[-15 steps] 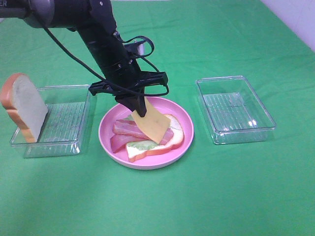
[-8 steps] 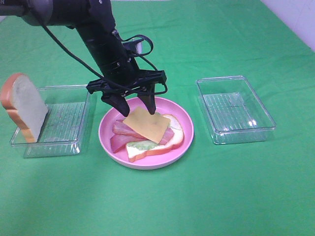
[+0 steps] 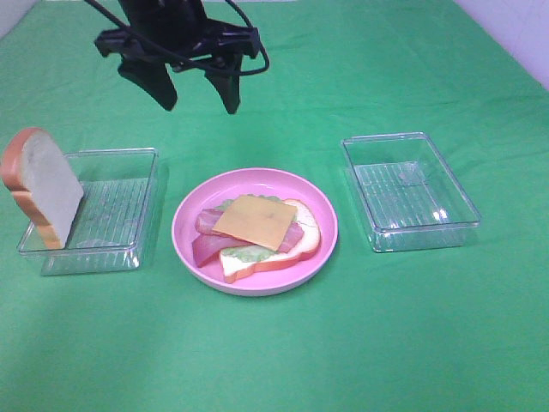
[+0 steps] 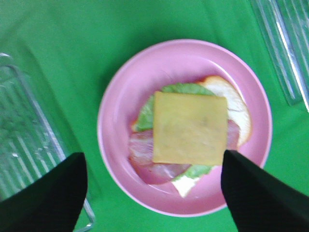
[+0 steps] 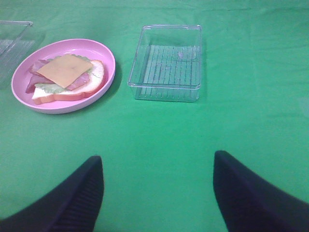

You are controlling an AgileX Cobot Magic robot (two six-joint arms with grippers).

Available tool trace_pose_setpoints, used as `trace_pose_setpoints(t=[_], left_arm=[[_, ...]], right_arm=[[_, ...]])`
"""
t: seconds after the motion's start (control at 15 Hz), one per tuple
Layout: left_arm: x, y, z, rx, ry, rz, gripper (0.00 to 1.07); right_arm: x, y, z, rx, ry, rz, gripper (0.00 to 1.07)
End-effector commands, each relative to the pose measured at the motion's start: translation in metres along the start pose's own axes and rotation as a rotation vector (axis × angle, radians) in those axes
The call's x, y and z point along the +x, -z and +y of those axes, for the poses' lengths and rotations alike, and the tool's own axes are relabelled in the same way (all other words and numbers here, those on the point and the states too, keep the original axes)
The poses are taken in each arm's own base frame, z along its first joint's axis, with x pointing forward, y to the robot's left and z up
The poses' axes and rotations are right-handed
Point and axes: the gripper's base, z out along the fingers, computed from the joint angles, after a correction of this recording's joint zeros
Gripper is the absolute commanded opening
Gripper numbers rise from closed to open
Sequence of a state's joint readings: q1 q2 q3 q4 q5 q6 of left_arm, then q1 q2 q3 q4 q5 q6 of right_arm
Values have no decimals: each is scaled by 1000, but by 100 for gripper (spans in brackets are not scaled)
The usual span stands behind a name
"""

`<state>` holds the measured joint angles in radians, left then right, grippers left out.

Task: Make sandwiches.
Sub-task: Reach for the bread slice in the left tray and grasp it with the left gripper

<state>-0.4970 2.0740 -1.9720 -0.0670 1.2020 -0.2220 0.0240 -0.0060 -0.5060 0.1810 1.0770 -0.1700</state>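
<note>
On the pink plate [image 3: 322,225] lies an open sandwich: a bread slice [image 3: 304,240] with lettuce [image 3: 249,254], meat strips [image 3: 206,245] and a yellow cheese square [image 3: 256,221] on top. It also shows in the left wrist view [image 4: 189,128] and the right wrist view [image 5: 63,67]. A second bread slice [image 3: 41,184] leans upright on the left tray's edge. My left gripper [image 3: 196,90] is open and empty, raised above and behind the plate. My right gripper [image 5: 157,193] is open and empty, out of the exterior view.
A clear tray [image 3: 99,215] stands left of the plate and an empty clear tray [image 3: 408,190] right of it. Green cloth covers the table.
My left gripper let go of the cheese square onto the meat, opened, and rose up and back away from the plate. The cheese now lies flat.
</note>
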Motion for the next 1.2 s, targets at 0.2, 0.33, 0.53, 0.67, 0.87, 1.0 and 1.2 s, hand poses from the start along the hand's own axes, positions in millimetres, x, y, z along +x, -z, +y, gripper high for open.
trace_pose_setpoints(t=[0.2,0.33,0.53,0.67,0.87,1.0,1.2], left_arm=[[0,41,29,-171,32,-50,74],[2,48,54,-169,107,-45,74],[23,56,106,-211,233,10,74],[35,58,129,-216,307,41,74],[52,50,162,-245,389,101,74],[61,35,176,-257,423,163,74],[64,7,178,-236,430,190,74]], right_arm=[[0,2,0,0,14,-25,63],[0,2,0,0,14,-25,63],[0,2,0,0,14,-25,63],[0,2,0,0,14,-25,63],[0,2,0,0,14,-25,63],[0,2,0,0,14,-25,63],[0,2,0,0,14,-25,63]])
